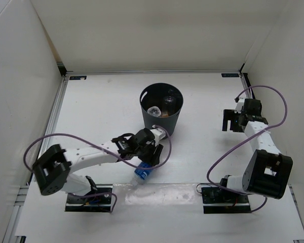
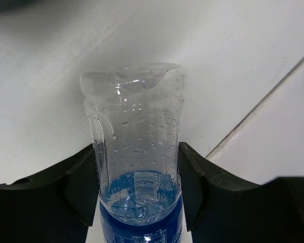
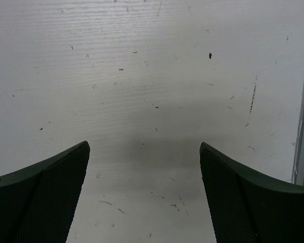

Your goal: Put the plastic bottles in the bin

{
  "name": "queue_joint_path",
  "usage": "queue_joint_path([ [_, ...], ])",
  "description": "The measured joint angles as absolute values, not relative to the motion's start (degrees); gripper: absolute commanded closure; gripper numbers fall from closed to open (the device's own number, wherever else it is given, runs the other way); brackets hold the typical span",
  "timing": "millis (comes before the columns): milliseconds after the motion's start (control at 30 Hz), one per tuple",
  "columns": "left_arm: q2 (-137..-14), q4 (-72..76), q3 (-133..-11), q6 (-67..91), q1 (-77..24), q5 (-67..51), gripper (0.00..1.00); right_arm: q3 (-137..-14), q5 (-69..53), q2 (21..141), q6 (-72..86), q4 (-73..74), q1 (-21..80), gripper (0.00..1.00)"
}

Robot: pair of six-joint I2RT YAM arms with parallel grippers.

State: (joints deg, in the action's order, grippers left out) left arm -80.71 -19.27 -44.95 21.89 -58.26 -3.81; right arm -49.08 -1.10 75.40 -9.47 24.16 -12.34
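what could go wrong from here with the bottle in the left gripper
1. The left gripper pinches the bottle on its smooth, thin-looking clear wall, so the bottle may crumple, pivot or slip out during the lift.
2. The bin stands close by and looks much taller than the bottle. A low swing could knock its rim or tip it.

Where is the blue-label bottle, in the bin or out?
Out: the left end effector grips the blue-label bottle on the near side of the bin, outside its wall.
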Motion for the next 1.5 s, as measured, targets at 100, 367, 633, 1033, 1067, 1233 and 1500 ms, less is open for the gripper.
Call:
queue_joint_path([
  [100,-73.9,-21.3,-47.1,17.8,-58.3,-2.3,0.38,-49.8,-1.0,77.0,-9.5,25.2,-12.4,0.1],
  [367,-72.6,-25.1,-70.0,0.3,-58.2,-0.8,0.35,-52.8,-2.0,81.4,-9.5,26.6,-15.3,0.1],
  [633,-78.5,-18.7,-88.4,-5.9,-52.9,-0.7,0.4,-52.8,-2.6,81.5,-9.5,27.0,-15.6,0.1],
  [1033,-91.5,5.4,-92.8,9.3,-38.8,-0.8,0.31,-52.8,-3.0,81.5,-9.5,27.0,-16.3,0.1],
  [1067,-92.5,6.9,-92.1,10.7,-38.3,-0.7,0.3,-52.8,-3.0,81.5,-9.5,27.0,-16.4,0.1],
  [1233,-96.2,10.2,-90.0,14.5,-39.0,-0.4,0.21,-52.8,-3.2,81.5,-9.4,27.0,-17.3,0.1],
  [1500,-95.4,14.8,-83.5,16.1,-41.0,0.9,0.0,-52.8,-3.4,81.5,-9.2,27.0,-18.0,0.1],
])
